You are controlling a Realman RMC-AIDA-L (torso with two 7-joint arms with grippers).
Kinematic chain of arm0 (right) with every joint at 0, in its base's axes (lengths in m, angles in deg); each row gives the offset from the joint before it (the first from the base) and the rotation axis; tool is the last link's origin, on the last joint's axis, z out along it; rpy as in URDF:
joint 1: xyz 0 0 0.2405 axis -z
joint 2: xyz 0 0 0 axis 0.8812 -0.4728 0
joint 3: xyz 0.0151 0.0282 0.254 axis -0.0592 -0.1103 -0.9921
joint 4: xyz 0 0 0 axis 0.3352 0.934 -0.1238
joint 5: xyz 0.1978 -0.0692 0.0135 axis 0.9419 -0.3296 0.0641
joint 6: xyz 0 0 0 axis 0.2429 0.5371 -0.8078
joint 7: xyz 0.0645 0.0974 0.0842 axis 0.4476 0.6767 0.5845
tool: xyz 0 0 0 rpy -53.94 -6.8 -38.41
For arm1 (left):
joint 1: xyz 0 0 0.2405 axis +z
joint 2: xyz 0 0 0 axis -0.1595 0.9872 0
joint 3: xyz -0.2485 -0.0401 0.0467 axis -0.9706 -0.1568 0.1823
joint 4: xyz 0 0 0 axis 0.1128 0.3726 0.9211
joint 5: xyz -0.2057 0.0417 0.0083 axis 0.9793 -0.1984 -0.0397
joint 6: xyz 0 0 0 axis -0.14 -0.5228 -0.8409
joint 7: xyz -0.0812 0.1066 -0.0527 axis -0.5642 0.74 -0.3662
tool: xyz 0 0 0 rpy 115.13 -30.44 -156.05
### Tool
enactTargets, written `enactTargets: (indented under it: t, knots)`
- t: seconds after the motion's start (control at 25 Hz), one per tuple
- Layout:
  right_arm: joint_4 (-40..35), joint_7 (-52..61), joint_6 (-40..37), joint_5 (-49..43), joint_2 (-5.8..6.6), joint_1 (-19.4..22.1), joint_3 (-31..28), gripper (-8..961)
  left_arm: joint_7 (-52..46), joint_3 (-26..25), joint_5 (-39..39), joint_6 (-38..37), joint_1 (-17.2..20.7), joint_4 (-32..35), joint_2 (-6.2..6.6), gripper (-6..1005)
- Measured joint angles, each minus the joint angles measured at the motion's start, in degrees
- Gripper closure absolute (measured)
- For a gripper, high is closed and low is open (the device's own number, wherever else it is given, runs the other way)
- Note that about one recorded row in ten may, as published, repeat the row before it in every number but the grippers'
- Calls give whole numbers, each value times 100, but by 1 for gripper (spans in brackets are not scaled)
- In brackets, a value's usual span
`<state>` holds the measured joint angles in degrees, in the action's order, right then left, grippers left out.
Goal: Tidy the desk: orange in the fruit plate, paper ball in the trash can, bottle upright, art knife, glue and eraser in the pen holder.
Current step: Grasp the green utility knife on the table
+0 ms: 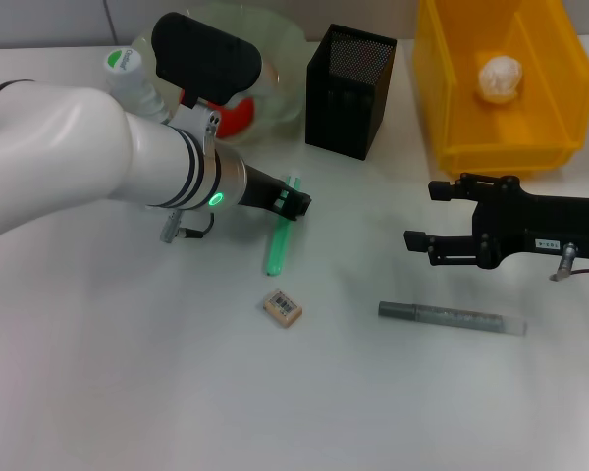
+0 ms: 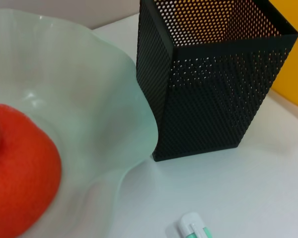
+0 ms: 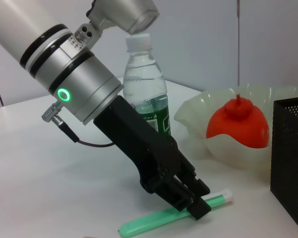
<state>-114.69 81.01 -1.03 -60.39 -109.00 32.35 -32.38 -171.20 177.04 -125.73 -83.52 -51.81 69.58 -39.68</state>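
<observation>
Step in hand, by the look of it: picking up the green stick [image 1: 278,238], probably the glue or the art knife, hard to tell which; left gripper [image 1: 294,203] down on its upper end near the tabletop's middle, fingers seemingly closed about it, though the contact is half hidden in the right wrist view. Next move likely calls for a lift and a short carry to the pen holder [image 1: 349,91] toward the far edge, then a drop inside. Already placed: orange [image 1: 238,115] in the fruit plate [image 1: 280,44]; paper ball [image 1: 500,78] in the trash can [image 1: 471,128]; bottle [image 3: 146,94] upright. Eraser [image 1: 282,307] and grey pen-like stick [image 1: 452,317] lying loose toward the near edge. Right gripper [image 1: 420,216] hovering open near the right edge, holding nothing.
</observation>
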Motion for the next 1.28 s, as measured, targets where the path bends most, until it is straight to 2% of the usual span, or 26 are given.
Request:
enactTargets:
  t: [0.12,0.84,1.08,1.28]
  knots:
    - [0,0,-5,0,0,-1,0,128,1,9,0,-2,10,-2,0,636]
    - [0,13,-58,0,0,-1,0,128,2,77,-132,-45,10,31,0,699]
    - [0,24,-59,0,0,6,0,128,2,77,-133,-53,10,38,0,747]
    - [0,54,-65,0,-1,8,0,128,1,62,-138,-87,10,42,0,742]
